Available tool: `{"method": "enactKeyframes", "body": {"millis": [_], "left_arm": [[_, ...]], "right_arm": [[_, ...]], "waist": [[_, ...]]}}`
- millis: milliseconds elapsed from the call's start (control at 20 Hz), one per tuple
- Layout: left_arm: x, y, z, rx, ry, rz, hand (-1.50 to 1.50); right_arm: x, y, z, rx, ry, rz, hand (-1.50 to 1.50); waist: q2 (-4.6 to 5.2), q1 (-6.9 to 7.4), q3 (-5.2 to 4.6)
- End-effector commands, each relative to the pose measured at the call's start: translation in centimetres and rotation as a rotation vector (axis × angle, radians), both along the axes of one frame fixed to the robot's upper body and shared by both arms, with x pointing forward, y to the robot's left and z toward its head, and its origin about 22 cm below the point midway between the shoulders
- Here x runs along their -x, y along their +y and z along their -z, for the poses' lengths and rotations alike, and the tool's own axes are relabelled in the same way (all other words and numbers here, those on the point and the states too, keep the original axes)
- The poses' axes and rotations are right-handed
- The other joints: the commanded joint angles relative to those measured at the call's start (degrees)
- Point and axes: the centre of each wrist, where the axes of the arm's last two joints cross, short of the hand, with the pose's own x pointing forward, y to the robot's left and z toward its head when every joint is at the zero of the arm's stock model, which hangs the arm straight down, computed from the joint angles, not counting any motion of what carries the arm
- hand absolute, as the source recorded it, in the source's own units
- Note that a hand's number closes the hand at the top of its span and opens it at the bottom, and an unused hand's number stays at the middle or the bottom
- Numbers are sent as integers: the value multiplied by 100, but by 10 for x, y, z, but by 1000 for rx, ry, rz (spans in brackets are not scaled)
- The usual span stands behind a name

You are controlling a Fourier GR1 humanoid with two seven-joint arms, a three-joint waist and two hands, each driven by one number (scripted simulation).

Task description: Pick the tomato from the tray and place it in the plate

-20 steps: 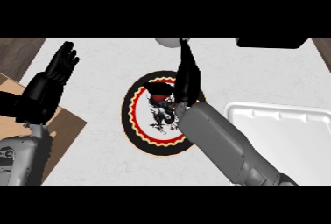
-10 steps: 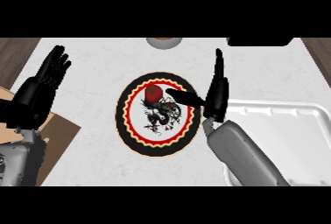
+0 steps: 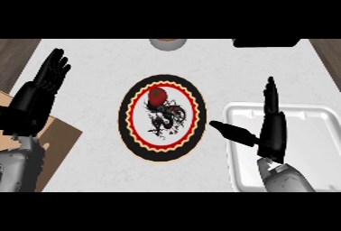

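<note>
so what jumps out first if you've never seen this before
The round patterned plate at the counter's middle draws the eye, with the red tomato sitting on its upper part. Right of it, the open right hand hangs over the white tray; the open left hand rests at the left edge, fingers up.

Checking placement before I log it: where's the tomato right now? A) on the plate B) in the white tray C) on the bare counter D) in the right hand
A: the tomato lies on the upper part of the plate, while the right hand is open over the white tray and holds nothing.
</note>
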Motion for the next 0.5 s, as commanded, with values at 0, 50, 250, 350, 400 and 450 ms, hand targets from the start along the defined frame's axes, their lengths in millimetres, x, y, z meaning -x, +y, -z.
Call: {"method": "enactKeyframes", "body": {"millis": [0, 50, 250, 350, 400, 450], "left_arm": [[8, -12, -12, -3, -4, -2, 0], [4, 0, 11, 9, 0, -9, 0], [8, 14, -7, -2, 4, 11, 0], [1, 3, -10, -14, -2, 5, 0], [2, -7, -7, 5, -4, -4, 0], [-13, -4, 2, -2, 0, -9, 0]], "right_arm": [[28, -31, -17, 25, 1, -30, -150], [37, -35, 3, 37, -2, -9, -150], [51, -61, -1, 47, 7, -16, -150], [59, -71, -8, 56, -25, -6, -150], [68, -62, -1, 91, -15, 16, -150], [71, -66, 19, 105, -12, 15, -150]], "waist": [[-4, 16, -1], [8, 16, -2], [8, 32, -2], [8, 18, -2], [7, 19, -2], [15, 3, -1]]}}
